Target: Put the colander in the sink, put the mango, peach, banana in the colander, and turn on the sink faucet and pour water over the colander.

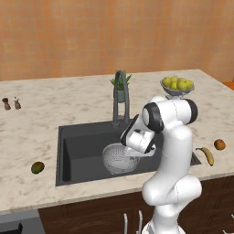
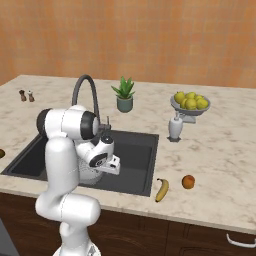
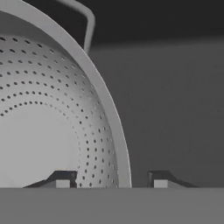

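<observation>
Hand [image 3: 111, 183] fingers apart (straddling rim), colander [image 3: 48, 127] in sink [image 3: 175, 109]

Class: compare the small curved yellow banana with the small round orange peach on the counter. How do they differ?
The curved yellow banana is long and thin; the round orange peach is compact. The banana lies nearer the dark sink; the peach sits beyond it. Both rest on the marble counter, outside the colander.

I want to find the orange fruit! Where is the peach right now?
The peach sits on the marble counter to the right of the sink, just beside the banana near the front edge.
</observation>
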Robot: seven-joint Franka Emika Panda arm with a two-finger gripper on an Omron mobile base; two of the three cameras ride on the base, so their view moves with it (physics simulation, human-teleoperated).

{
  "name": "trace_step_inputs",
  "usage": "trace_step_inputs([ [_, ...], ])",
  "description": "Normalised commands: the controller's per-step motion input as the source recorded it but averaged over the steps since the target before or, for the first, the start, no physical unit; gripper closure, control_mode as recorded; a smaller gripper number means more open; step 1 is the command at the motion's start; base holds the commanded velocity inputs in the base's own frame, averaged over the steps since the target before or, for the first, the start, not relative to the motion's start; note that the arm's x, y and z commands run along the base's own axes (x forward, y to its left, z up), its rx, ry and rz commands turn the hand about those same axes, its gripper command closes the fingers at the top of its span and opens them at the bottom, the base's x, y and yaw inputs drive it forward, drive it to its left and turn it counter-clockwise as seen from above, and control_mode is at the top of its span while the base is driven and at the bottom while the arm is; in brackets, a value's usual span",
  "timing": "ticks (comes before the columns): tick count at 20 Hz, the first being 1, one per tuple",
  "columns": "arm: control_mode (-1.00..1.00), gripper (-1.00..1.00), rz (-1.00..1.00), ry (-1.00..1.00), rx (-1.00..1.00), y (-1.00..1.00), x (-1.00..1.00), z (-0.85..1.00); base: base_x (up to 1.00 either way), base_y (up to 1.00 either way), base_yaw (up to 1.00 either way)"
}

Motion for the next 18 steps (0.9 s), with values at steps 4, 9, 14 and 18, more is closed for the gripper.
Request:
trace_step_inputs([
  [4, -1.0, -1.0, 0.0, 0.0, 0.0, -0.01, 0.0, 0.27, 0.0, 0.0, 0.0],
  [9, -1.0, -1.0, 0.02, -0.08, 0.0, -0.03, -0.29, 0.48, 0.0, 0.0, 0.0],
  [14, -1.0, -1.0, 0.0, -0.14, 0.0, -0.03, -0.52, 0.6, 0.0, 0.0, 0.0],
  [18, -1.0, -1.0, 0.0, -0.05, 0.0, -0.13, -0.35, 0.74, 0.0, 0.0, 0.0],
])
